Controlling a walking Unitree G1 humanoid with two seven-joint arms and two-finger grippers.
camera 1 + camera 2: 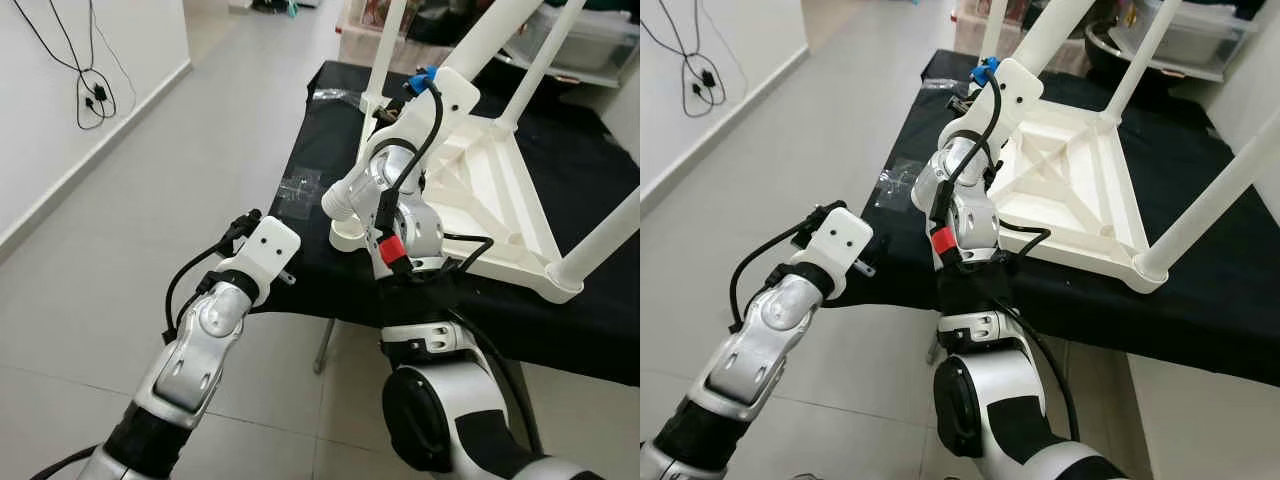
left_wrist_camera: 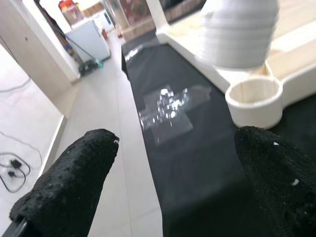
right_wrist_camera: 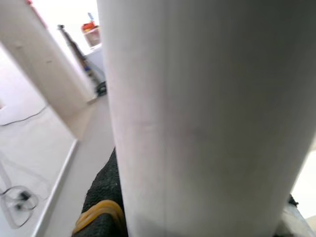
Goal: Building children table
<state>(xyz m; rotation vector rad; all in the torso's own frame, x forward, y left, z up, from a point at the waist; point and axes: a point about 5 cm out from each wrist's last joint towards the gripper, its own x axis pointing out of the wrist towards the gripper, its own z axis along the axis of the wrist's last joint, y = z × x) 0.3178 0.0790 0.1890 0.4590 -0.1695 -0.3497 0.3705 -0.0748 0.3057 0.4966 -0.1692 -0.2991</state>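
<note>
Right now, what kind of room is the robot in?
Probably a room in a home, used for putting furniture together. An upside-down white plastic children's table lies on a black-covered work surface, the pale tiled floor runs to a white wall with black cables, and clear storage boxes stand behind.

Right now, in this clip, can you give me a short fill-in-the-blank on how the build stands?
1. The white children's table lies ____ on the black cloth, legs pointing up.
2. The right claw is at a white ____ of the table.
3. The left claw hangs with its fingers ____, holding nothing.
4. Clear tape is stuck on the cloth near the table's empty leg ____.

Missing words: upside down; leg; open; socket
</note>
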